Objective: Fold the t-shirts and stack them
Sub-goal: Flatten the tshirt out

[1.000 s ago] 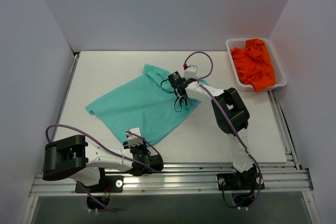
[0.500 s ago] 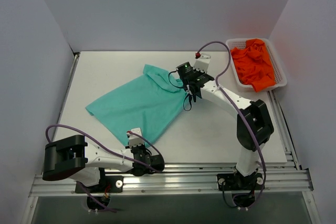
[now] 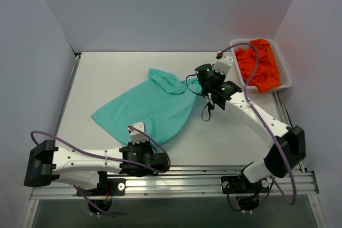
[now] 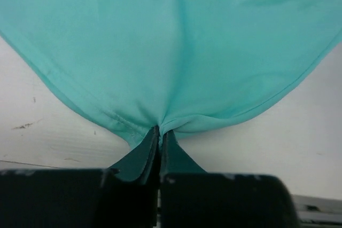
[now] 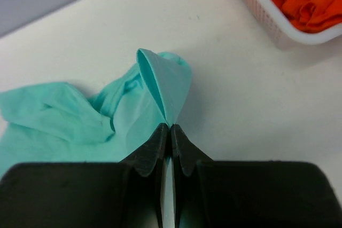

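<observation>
A soft teal-green cloth t-shirt lies spread and rumpled on the white worktop, a little toward 9 o'clock from its middle. The jaws of the left arm are pinched together on the shirt's hem at its 6 o'clock corner, and the cloth gathers into folds at their tips. The jaws of the right arm are clamped on a raised fold of the shirt's edge at 2 o'clock. At 2 o'clock on the worktop, a white plastic mesh basket holds crumpled bright orange cloth t-shirts, apart from the teal one.
</observation>
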Robot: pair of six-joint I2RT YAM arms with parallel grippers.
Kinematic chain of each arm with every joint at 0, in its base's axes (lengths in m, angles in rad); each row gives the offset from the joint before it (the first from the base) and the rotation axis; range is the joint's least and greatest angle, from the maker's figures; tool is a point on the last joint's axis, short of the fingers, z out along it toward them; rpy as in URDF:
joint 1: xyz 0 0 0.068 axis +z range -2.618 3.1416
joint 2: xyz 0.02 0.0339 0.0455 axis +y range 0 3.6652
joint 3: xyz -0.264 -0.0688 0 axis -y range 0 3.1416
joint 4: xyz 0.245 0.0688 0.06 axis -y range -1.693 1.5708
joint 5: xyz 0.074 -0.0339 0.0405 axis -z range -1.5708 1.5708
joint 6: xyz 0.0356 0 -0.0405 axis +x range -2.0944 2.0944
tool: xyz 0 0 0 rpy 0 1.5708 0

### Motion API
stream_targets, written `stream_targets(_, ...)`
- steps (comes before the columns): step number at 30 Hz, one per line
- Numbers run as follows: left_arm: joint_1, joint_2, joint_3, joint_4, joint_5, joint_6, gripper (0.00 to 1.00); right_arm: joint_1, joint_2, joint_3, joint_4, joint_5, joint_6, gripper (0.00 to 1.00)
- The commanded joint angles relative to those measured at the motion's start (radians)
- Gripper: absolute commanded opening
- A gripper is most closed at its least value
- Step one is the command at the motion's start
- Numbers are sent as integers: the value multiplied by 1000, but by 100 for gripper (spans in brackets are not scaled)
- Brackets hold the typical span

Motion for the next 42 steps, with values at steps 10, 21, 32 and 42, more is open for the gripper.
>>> stream_targets(10, -33, -344, 495, -134, -232, 662, 2, 25, -718, -7, 192, -133, -284, 0)
stream_targets(21, -37, -312, 984, 165, -89, 1323, 2, 8, -839, 232, 321, -501, -432, 0)
stream_targets(32, -37, -304, 982, 710, -192, 1859, 2, -142, -489, 479, 295, -490, -454, 0)
stream_targets(42, 281, -372, 549, 1002, -46, 1785, 2, -139, -178, 241, 448, -395, -403, 0)
